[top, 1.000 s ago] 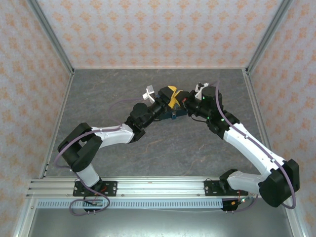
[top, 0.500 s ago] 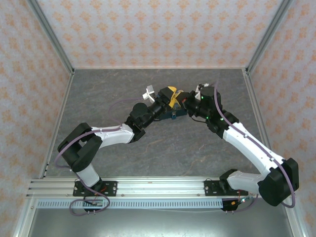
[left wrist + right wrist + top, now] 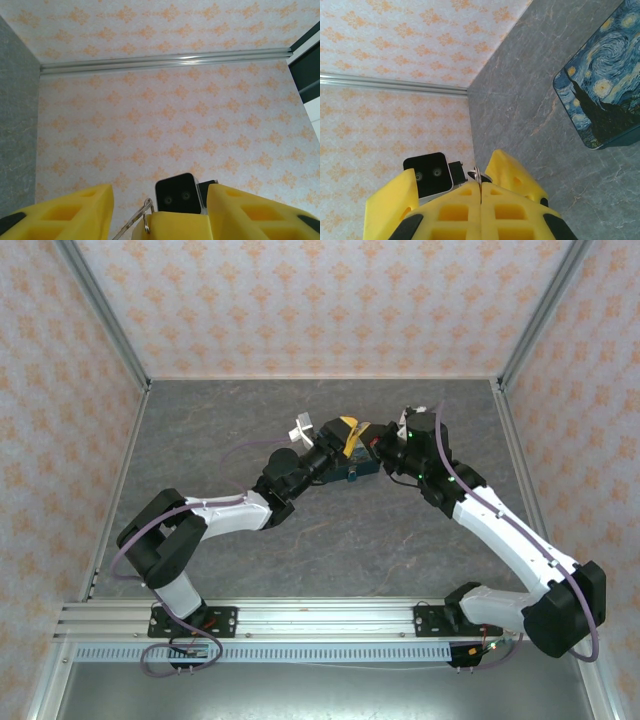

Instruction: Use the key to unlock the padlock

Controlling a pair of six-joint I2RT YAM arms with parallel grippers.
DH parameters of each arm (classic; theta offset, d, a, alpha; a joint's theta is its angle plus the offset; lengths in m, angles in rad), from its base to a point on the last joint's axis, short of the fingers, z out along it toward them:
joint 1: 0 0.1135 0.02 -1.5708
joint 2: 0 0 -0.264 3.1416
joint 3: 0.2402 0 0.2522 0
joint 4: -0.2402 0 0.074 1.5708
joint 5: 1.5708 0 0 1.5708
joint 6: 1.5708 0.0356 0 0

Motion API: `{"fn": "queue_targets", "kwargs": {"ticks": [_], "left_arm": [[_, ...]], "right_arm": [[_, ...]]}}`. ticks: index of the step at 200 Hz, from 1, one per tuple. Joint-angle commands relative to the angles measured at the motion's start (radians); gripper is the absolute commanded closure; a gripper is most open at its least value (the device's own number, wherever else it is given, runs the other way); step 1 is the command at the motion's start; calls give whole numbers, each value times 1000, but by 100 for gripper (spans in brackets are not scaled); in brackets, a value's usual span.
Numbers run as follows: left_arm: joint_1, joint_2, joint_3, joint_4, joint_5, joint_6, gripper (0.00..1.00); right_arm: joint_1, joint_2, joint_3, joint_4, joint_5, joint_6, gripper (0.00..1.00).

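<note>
The grey surface (image 3: 220,430) carries the Starry Night tin (image 3: 600,95), lying flat near its middle; above the tin the two arms meet tip to tip; the left gripper (image 3: 159,200) has its jaws spread wide, one yellow finger on either side of the right gripper (image 3: 480,189), though whether they touch it I cannot tell; the right jaws are pressed together, pinching the key (image 3: 478,175), a thin pale sliver poking out at their tips, up off the surface.

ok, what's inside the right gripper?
The key: its thin metal edge pokes out between the right gripper's closed yellow fingers. The rest is covered by them. The left gripper's dark camera sits close beside it.
</note>
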Motion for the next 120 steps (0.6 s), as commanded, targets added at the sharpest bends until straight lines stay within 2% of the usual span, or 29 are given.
{"fn": "queue_targets", "kwargs": {"ticks": [1, 72, 120], "left_arm": [[-11, -29, 0, 10, 2, 11, 50], [-12, -33, -9, -3, -3, 17, 66], [-11, -39, -10, -17, -5, 23, 82]], "right_arm": [[-7, 1, 30, -8, 24, -16, 100], [-10, 1, 27, -15, 28, -15, 100], [-11, -6, 24, -20, 31, -16, 100]]}}
